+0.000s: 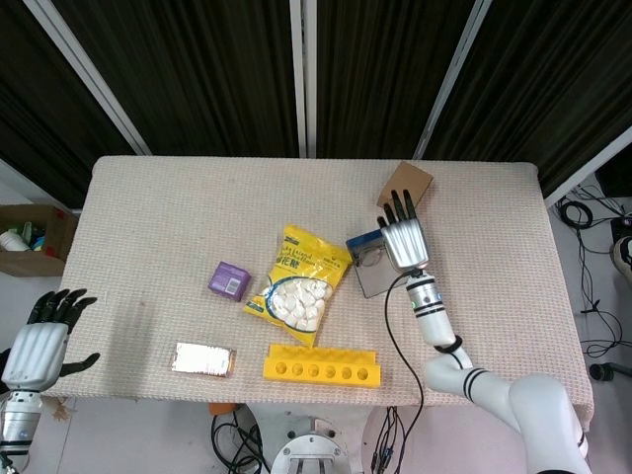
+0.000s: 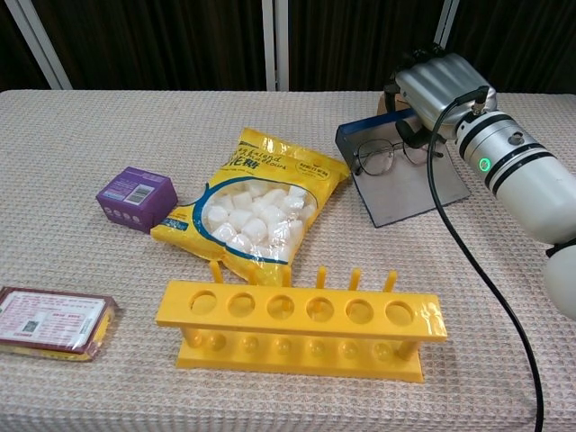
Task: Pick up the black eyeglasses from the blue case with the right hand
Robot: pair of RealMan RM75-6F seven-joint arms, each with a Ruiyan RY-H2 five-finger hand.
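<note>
- The black eyeglasses lie in the open blue case, long axis running left to right, lenses toward the marshmallow bag
- The right hand sits over their right end, fingers behind the case's back edge, thumb inside; whether it truly grips, I cannot tell
- The left hand hangs well apart off the desk, fingers spread, holding nothing
- Bag print too small to read

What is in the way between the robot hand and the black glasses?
Nothing visible is. The right robot hand is already right at the black thin-framed eyeglasses, which lie in the open blue glasses case. The brown cardboard box sits behind the hand, not between them.
</note>
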